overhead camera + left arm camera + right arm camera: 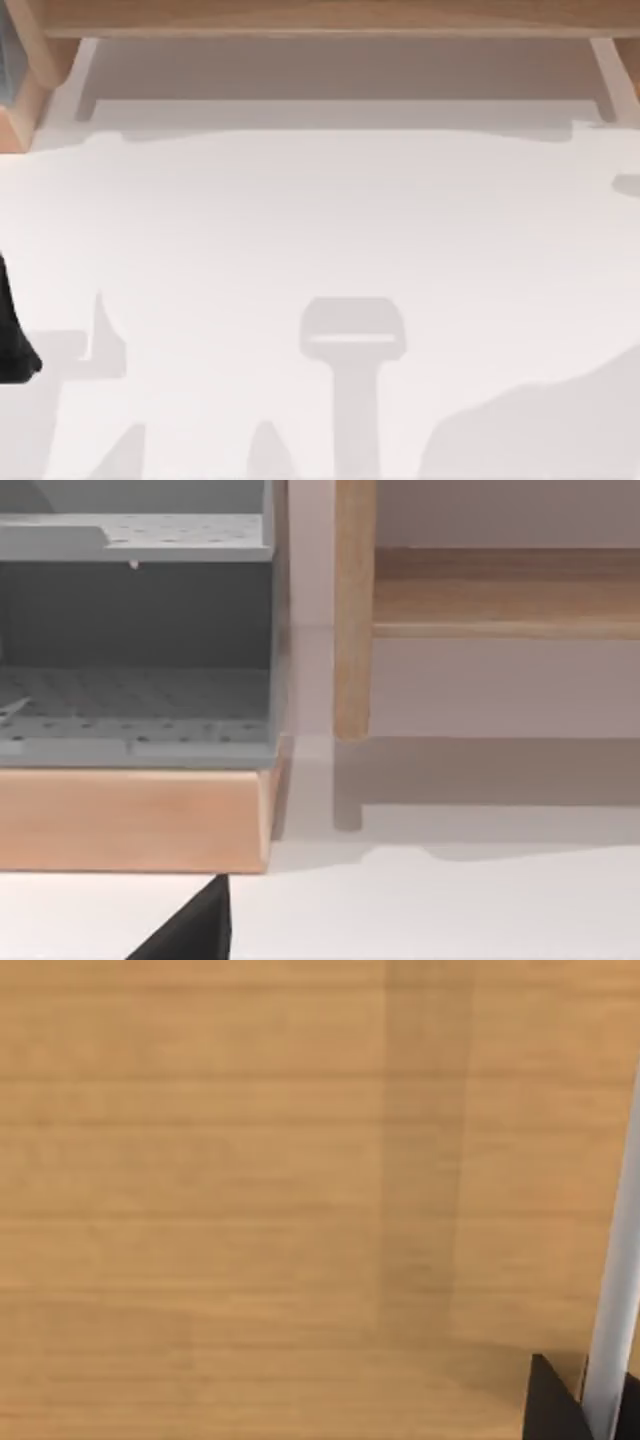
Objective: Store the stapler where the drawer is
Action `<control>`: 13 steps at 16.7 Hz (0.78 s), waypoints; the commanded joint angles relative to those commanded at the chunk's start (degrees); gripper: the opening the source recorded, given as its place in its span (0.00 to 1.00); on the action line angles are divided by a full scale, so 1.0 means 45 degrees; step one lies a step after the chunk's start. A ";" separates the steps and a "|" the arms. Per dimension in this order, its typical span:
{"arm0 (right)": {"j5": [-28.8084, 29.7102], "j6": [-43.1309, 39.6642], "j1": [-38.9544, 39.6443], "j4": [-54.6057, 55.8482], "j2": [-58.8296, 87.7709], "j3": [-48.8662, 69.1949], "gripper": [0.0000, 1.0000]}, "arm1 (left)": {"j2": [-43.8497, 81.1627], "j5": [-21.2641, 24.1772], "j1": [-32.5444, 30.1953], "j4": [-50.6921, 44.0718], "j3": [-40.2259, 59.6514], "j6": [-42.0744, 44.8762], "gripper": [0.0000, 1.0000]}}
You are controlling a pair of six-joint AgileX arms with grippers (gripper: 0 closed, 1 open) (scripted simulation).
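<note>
Wood, light-toned: a cabinet (330, 15) runs along the 12 o'clock edge of the white bench (320, 230). Below its front board is open space, with the cabinet's shadow on the white surface; where the drawer is cannot be told.

Wood and grey: a rack (135, 660) of two perforated grey shelves on a wooden plinth stands at the bench's 10 o'clock corner. Seen from the left wrist, a wooden post (352, 610) of the cabinet stands just beside it.

Left arm (15, 335): a dark form at the 9 o'clock edge of the bench, low over the surface. Left pincer (195, 930): one black tip in the left wrist view, pointing toward the rack's plinth and apart from it. Wide or narrow cannot be told.

Right pincer (550, 1405): two black tips in the right wrist view, before a plain wooden surface (200, 1180), with a grey bar between them. Wide or narrow cannot be told.

Stapler: its place cannot be told.

Grey shadows lie on the bench toward 6 o'clock.
</note>
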 joint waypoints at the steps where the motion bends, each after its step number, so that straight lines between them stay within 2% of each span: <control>1: 0.0000 0.0000 0.0000 0.0000 0.0000 0.0000 0.30 | 0.0000 0.0000 0.0000 0.0000 0.0000 0.0000 1.00; 10: 0.0000 0.0000 0.0000 0.0000 0.0000 0.0000 0.98 | 0.0000 0.0000 0.0000 0.0000 0.0000 0.0000 1.00; 13: 0.0000 0.0000 0.0000 0.0000 0.0000 0.0000 1.00 | 0.0000 0.0000 0.0000 0.0000 0.0000 0.0000 1.00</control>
